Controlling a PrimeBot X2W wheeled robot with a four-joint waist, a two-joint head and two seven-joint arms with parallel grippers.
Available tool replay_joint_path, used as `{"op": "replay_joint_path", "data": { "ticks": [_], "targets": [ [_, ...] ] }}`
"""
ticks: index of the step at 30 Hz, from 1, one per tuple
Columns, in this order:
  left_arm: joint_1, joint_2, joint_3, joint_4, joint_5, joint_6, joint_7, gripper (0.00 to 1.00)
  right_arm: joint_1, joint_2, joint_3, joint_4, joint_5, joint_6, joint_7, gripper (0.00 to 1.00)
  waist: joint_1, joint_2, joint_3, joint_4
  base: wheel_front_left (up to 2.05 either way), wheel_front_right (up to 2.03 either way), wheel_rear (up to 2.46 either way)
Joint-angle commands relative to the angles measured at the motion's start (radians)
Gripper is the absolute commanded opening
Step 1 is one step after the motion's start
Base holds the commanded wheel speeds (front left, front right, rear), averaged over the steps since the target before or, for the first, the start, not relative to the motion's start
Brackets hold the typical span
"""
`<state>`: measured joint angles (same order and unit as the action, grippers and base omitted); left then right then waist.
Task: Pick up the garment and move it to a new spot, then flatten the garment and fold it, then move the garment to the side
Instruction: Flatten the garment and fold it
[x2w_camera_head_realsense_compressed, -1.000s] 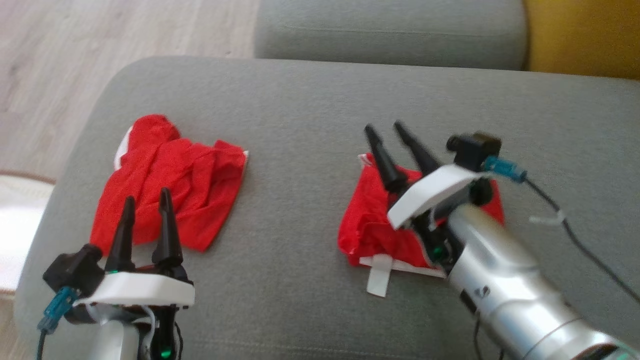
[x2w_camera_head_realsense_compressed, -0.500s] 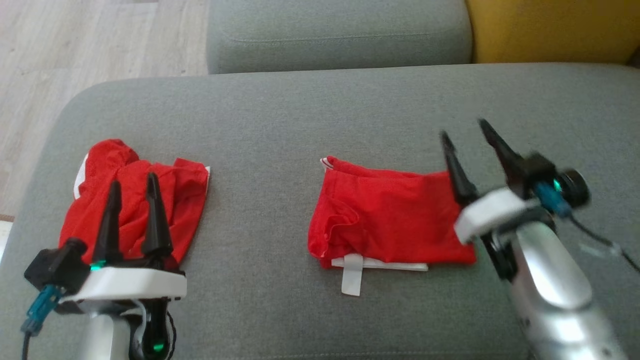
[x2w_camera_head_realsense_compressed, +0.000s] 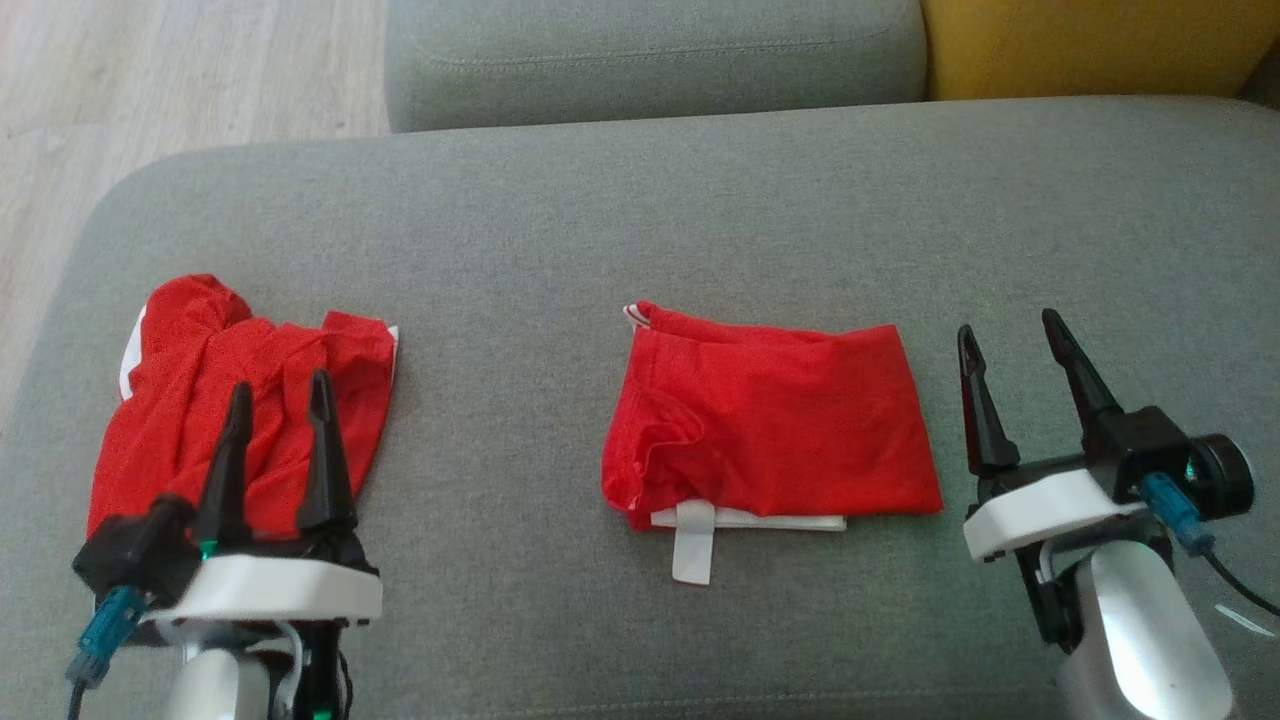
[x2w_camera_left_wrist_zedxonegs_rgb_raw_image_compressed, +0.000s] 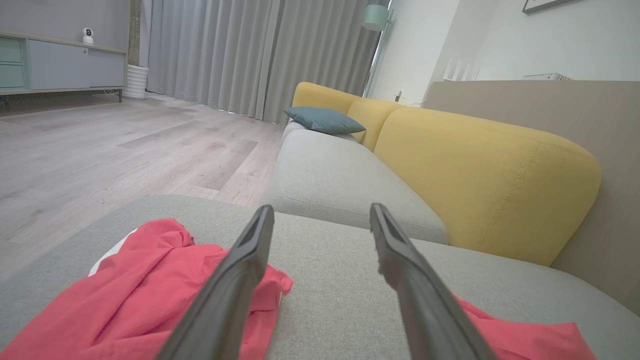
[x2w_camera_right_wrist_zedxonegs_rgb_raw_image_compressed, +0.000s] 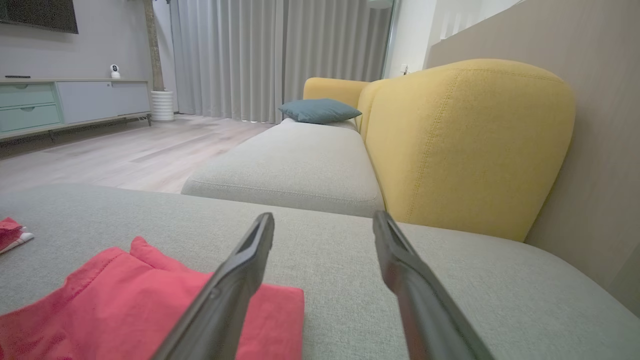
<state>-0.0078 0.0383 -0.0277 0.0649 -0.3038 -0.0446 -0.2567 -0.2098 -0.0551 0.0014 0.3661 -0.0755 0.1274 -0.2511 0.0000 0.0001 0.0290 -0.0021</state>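
Since a second ago the right gripper (x2w_camera_head_realsense_compressed: 1008, 323) has pulled off the folded red garment (x2w_camera_head_realsense_compressed: 770, 420) and now hovers just beside its right edge, fingers spread wide and empty. That garment lies mid-cushion on the grey sofa seat (x2w_camera_head_realsense_compressed: 600, 200), folding apparently done, though the layers underneath are hard to judge. Over a crumpled red garment (x2w_camera_head_realsense_compressed: 200, 400) hangs the left gripper (x2w_camera_head_realsense_compressed: 280, 384), equally wide and empty. Straightening the folded piece's layers where it lies seems next.
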Motion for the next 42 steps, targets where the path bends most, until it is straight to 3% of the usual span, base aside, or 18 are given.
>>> {"op": "replay_joint_path", "data": {
  "ticks": [1,6,7,8,9,18,31,42],
  "targets": [
    [-0.035,0.012,0.026,-0.04,-0.008,0.001,-0.005,1.0,-0.028,0.005,0.028,-0.042,0.006,0.003,-0.011,1.0,0.0,-0.0001,0.003,0.001,0.0,0.0,0.0],
    [-0.049,0.012,0.018,-0.04,-0.016,0.0,-0.005,1.0,-0.031,0.005,0.022,-0.049,0.001,0.003,-0.003,1.0,0.0,-0.0001,0.015,0.017,0.0,0.0,0.0],
    [-0.052,0.012,0.015,-0.039,-0.016,-0.001,-0.005,1.0,-0.031,0.005,0.028,-0.047,0.004,0.003,-0.001,0.91,0.0,-0.0001,0.019,0.021,0.0,0.0,0.0],
    [-0.056,0.012,0.013,-0.037,-0.018,-0.002,-0.005,1.0,-0.031,0.005,0.037,-0.046,0.009,0.003,0.002,0.36,0.0,-0.0001,0.022,0.026,0.0,0.0,0.0],
    [-0.059,0.012,0.012,-0.035,-0.019,-0.004,-0.005,1.0,-0.031,0.005,0.051,-0.045,0.014,0.003,0.003,0.0,0.0,-0.0001,0.026,0.032,0.0,0.0,0.0],
    [-0.089,0.012,-0.01,-0.019,-0.033,-0.011,-0.005,1.0,-0.028,0.005,0.251,0.004,0.089,0.003,0.029,0.0,0.0,-0.0001,0.084,0.111,0.0,0.0,0.0],
    [-0.13,0.012,-0.024,-0.028,-0.053,-0.024,-0.005,1.0,-0.102,0.005,0.453,0.167,0.174,0.003,0.091,0.0,0.0,-0.0001,0.153,0.209,0.0,0.0,0.0],
    [-0.139,0.012,-0.046,-0.026,-0.07,-0.012,-0.005,1.0,-0.162,0.005,0.52,0.305,0.223,0.003,0.121,0.0,0.0,-0.0001,0.166,0.231,0.0,0.0,0.0]
  ]
}}
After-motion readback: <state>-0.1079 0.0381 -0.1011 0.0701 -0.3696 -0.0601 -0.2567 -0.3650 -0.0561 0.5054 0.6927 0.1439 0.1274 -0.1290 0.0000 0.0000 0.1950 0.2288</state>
